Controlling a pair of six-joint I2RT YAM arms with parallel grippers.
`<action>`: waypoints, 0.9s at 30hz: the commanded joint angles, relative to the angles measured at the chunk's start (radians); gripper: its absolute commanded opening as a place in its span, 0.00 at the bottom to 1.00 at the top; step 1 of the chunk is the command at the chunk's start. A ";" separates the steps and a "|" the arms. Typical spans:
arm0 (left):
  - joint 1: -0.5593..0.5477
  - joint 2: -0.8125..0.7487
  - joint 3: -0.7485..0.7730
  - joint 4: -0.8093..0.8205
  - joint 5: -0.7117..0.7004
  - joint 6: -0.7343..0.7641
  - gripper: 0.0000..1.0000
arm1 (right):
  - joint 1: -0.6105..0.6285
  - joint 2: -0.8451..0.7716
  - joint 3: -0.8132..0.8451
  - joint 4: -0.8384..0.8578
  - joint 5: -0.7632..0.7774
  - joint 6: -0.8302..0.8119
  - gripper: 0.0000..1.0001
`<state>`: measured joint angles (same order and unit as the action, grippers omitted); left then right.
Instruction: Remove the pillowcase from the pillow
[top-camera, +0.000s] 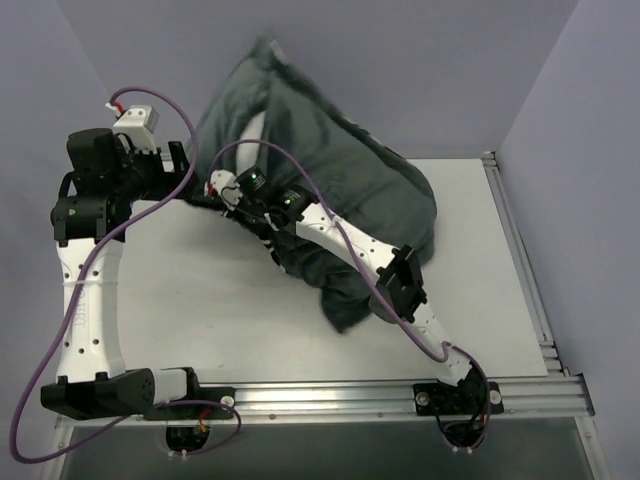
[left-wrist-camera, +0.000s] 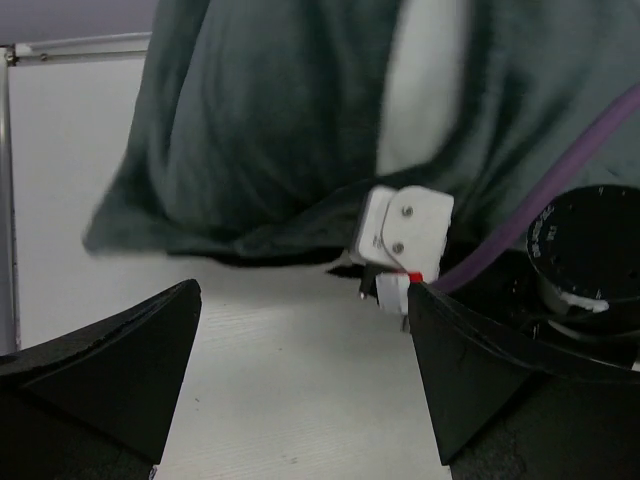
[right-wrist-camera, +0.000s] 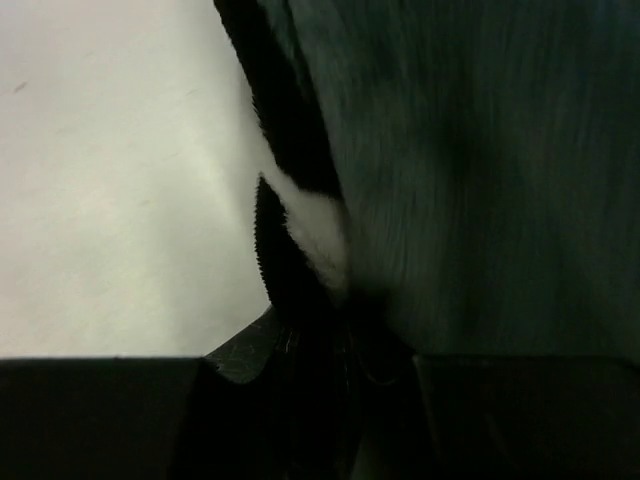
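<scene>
- Pillowcase (top-camera: 340, 170): it lies at the back of the counter (top-camera: 200, 300), grey face outward, bulky and partly raised, and it reaches toward the right side.
- The pillow (top-camera: 255, 130) is almost fully inside it. Only a narrow white strip shows where the grey cloth gapes, near the upper left of the bundle.
- So I judge the task is at its beginning: the case is gripped, but nothing is pulled off yet. Nearly the whole length of the pillow must come out.
- Right tool (top-camera: 225, 192): it is at the left lower edge of the bundle. In the wrist view the cloth, with its black-and-white edge, runs down between the fingers, so the tool seems clamped on the pillowcase.
- Left tool (left-wrist-camera: 303, 300): its fingers stand wide apart with only bare counter between them. It is just beside the right tool and near the cloth, not touching it.
- The next step probably needs one tool to hold the pillow while the other draws the case away.
</scene>
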<state>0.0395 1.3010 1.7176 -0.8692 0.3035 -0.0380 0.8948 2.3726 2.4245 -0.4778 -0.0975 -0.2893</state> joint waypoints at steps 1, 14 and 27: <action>0.065 -0.048 -0.009 0.047 0.003 -0.036 0.94 | -0.007 -0.096 0.012 -0.080 -0.183 0.015 0.00; 0.096 -0.011 -0.174 0.069 -0.176 0.119 0.95 | 0.000 -0.402 -0.272 -0.162 -0.094 0.059 0.75; 0.050 0.259 -0.158 0.139 -0.123 -0.010 0.94 | -0.149 -0.412 -0.398 0.143 0.127 0.484 0.90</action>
<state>0.1135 1.5421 1.4765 -0.8017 0.1333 -0.0051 0.7124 1.8591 1.9701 -0.3779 -0.0322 0.0776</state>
